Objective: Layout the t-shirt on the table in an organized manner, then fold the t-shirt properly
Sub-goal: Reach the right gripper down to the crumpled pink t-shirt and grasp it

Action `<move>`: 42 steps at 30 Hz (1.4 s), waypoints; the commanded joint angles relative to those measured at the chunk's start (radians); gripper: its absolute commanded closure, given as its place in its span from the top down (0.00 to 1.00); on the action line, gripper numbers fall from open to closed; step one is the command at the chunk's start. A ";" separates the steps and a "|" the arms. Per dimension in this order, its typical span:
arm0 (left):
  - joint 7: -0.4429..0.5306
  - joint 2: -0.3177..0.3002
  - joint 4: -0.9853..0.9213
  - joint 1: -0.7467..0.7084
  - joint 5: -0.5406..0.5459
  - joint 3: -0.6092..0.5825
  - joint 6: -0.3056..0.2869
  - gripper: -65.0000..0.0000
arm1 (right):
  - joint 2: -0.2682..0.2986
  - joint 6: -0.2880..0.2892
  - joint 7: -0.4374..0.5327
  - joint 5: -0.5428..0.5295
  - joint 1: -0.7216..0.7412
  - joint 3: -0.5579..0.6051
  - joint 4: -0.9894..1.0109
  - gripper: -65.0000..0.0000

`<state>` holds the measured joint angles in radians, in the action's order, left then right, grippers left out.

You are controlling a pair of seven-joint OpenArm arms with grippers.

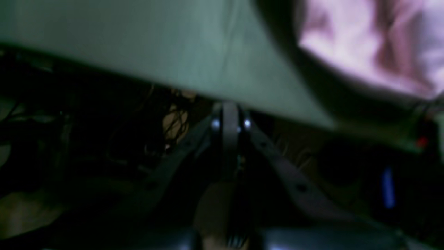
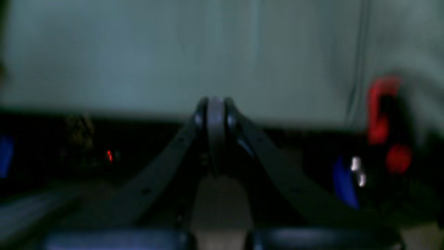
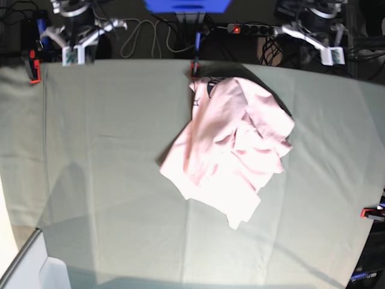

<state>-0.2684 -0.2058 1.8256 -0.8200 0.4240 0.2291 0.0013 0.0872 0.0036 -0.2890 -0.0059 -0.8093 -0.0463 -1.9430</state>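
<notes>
Spreading comes 1st: t-shirt (image 3: 231, 150) lies crumpled mid-table (image 3: 108, 180). Left gripper (image 1: 230, 116) and right gripper (image 2: 215, 109) both closed, empty, moving at far edge. Pinch 2 opposite hems, pull apart.

The pale pink cotton t-shirt with black lettering (image 3: 231, 150) is lying crumpled on the large cloth-covered table (image 3: 108, 168), slightly right of centre in the base view, its upper end reaching nearly to the far edge. Just beside that end, a small red-and-black clamp (image 3: 194, 68) is sitting on the far edge. A second such clamp (image 3: 33, 66) is sitting at the far left corner, and a third (image 3: 372, 212) on the right edge towards the near corner. Beyond the far edge, the right gripper (image 3: 71, 55) is hanging near the left corner and the left gripper (image 3: 332, 55) near the right corner, both well apart from the t-shirt.
</notes>
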 commanded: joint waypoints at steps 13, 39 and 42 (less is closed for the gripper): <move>0.018 0.003 0.132 0.084 0.003 0.040 0.003 0.11 | -0.122 0.003 -0.411 -0.001 0.371 0.066 -0.082 0.00; -0.042 -0.024 0.013 0.278 0.003 0.040 0.003 0.58 | -0.244 0.003 -0.640 -0.001 0.781 0.236 0.001 0.24; -0.102 -0.031 0.018 0.281 0.003 0.049 0.003 0.58 | -0.244 0.003 -0.640 -0.003 0.809 0.237 0.032 0.44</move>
<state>-0.3870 -0.2302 1.8229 -0.5331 0.4240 0.2710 0.0048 -0.1501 0.0040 -0.9527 -0.0017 -0.0185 0.1864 -1.8973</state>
